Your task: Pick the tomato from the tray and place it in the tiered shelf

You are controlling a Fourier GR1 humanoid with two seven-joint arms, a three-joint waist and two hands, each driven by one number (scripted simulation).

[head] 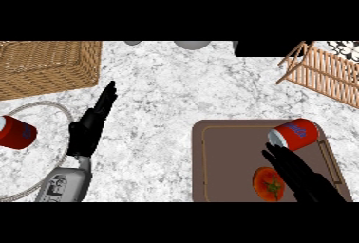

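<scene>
White marble counter point(168, 95) bearing brown tray point(224, 161), wicker basket point(45, 66), wooden tiered shelf point(322, 73).

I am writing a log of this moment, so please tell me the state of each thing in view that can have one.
tomato: lying on the tray, not held
tray: flat on the counter
red can: on its side on the tray
second red can: upright on the counter
right hand: open, beside the tomato
left hand: open, holding nothing
</scene>
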